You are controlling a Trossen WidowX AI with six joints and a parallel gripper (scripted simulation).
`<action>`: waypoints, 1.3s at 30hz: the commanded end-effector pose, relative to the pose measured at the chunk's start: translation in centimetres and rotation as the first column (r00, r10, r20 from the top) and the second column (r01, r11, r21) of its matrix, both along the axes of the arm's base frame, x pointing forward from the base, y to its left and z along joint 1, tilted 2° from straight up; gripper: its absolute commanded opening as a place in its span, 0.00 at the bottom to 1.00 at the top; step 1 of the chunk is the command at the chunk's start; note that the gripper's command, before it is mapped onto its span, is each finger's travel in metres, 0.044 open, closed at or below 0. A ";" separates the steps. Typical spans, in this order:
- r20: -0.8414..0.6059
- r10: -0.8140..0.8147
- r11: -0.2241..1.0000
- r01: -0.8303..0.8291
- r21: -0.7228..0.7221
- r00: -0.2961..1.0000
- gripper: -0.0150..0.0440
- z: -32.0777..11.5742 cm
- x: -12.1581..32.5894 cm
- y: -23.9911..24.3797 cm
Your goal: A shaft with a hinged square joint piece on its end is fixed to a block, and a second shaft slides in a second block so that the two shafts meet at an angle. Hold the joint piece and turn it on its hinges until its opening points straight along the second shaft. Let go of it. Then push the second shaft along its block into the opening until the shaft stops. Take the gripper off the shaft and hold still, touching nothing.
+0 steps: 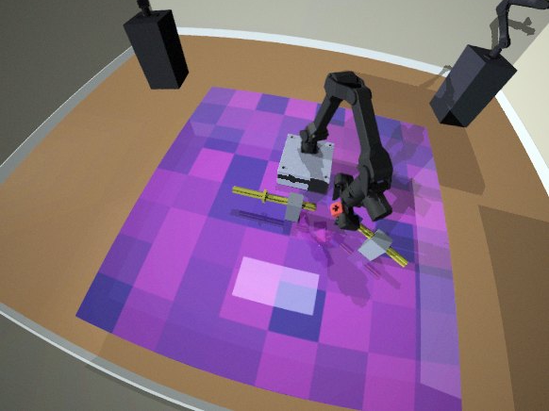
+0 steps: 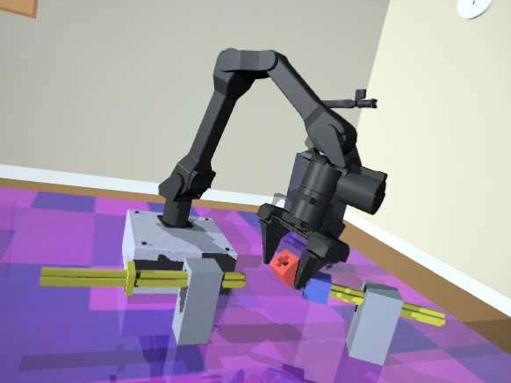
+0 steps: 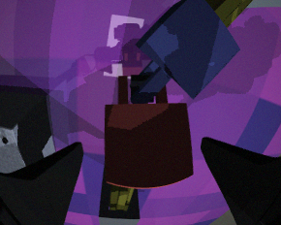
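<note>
The red joint piece (image 1: pixel 336 208) (image 2: pixel 284 267) (image 3: pixel 147 145) has a cross-shaped opening that faces the second shaft's side but tilts upward. It hinges on a blue part (image 2: pixel 318 289) (image 3: pixel 189 48) on the end of the first yellow shaft (image 1: pixel 396 256) (image 2: pixel 423 314), held in a grey block (image 1: pixel 375 245) (image 2: pixel 375 327). The second yellow shaft (image 1: pixel 247 192) (image 2: pixel 88 278) passes through its own grey block (image 1: pixel 294 208) (image 2: pixel 199 305); its near end is apart from the opening. My gripper (image 2: pixel 282 275) (image 3: pixel 143 146) is open, with its fingers on either side of the red piece and gaps visible in the wrist view.
The pale robot base (image 1: pixel 306 162) (image 2: pixel 176 239) stands behind the second shaft's block. A collar (image 1: pixel 265 196) (image 2: pixel 130 278) sits on the second shaft. Two dark pedestals (image 1: pixel 158 52) (image 1: pixel 472 85) with arms stand far back, beyond the purple mat (image 1: pixel 198 349).
</note>
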State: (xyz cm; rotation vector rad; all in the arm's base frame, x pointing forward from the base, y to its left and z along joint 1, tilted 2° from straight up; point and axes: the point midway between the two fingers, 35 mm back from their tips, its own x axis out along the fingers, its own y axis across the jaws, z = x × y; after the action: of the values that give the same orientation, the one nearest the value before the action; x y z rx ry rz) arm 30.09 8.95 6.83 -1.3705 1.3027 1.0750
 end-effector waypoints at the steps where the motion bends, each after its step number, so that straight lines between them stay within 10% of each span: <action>1: -0.006 -0.002 1.000 0.002 0.001 1.000 1.00 -0.8 -0.1 -0.1; 9: -0.006 -0.002 1.000 0.002 0.001 1.000 1.00 -1.8 0.0 -0.3; 19: -0.006 -0.002 1.000 0.002 0.001 1.000 0.56 -1.8 0.0 -0.3; 39: -0.006 -0.002 1.000 0.002 0.001 1.000 0.56 -1.8 0.0 -0.3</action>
State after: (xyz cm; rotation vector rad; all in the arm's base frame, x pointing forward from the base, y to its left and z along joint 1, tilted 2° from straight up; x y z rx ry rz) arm 30.05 8.60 5.05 -1.3658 1.3104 1.0753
